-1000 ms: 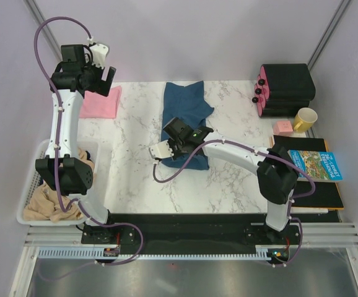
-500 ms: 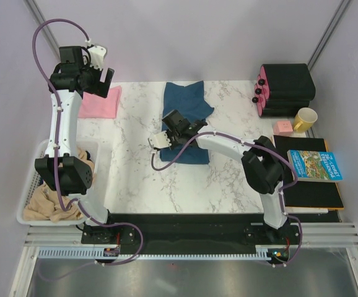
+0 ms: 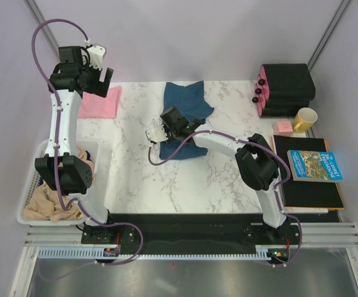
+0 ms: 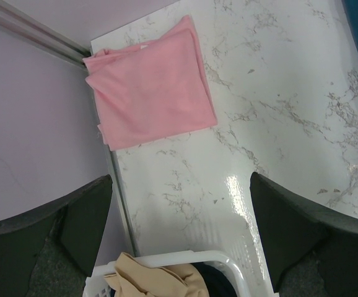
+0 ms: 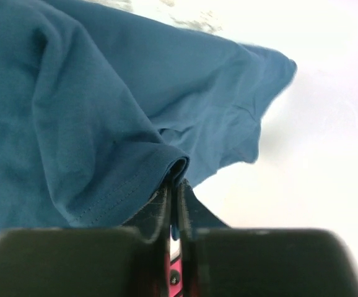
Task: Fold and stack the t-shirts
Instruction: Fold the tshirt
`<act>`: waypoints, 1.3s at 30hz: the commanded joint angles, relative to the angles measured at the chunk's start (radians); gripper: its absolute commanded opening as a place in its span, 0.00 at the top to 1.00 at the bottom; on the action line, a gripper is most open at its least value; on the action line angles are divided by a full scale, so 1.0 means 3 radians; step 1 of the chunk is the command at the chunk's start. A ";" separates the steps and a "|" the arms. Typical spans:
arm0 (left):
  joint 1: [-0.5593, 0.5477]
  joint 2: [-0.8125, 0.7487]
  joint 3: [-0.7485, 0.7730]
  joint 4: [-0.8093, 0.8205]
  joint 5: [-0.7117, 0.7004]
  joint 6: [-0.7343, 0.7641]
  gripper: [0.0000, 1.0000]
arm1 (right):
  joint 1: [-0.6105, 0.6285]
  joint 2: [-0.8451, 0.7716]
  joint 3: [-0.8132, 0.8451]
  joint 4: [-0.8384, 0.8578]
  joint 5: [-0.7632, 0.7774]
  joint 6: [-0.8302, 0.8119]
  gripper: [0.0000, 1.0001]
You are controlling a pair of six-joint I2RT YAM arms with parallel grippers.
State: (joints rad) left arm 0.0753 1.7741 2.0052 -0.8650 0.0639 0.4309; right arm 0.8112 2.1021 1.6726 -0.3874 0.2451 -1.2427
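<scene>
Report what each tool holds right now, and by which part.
The right tool is shut on the teal t-shirt, pinching a folded, hemmed edge of the fabric. The left tool is open and holds nothing.

Lighting and image quality: bright, diffuse overhead light is filling the cell, and exposure is differing between cameras.

In the top view, only faint, soft shadows are falling on the marble table top (image 3: 135,179), and focus is holding to the corners. In the left wrist view, a white glare patch is shining on the marble, and the fingers (image 4: 74,216) of the left gripper (image 4: 180,182) are rendering dark and soft. In the right wrist view, the table is washing out to white beside the dark teal t-shirt (image 5: 74,105), and the fingers (image 5: 157,216) of the right gripper (image 5: 174,185) are blurring close to the lens.
</scene>
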 commanded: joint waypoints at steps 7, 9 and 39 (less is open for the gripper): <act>0.0081 -0.0013 -0.0124 0.0107 0.0124 -0.0091 0.00 | -0.0045 0.0100 -0.0145 0.1786 0.1115 0.0236 0.02; 0.0091 -0.0013 -0.0129 0.0112 0.0135 -0.0102 0.00 | -0.0045 0.0105 -0.0135 0.2072 0.1258 0.0215 0.02; 0.0097 -0.0340 -0.0614 0.0112 0.0401 0.0031 0.00 | -0.0015 -0.0253 -0.0324 -0.0280 -0.0603 0.0563 0.02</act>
State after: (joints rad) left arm 0.0990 1.7340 1.8412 -0.8577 0.1707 0.4381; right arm 0.7998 1.9839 1.5185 -0.5396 0.0402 -1.0592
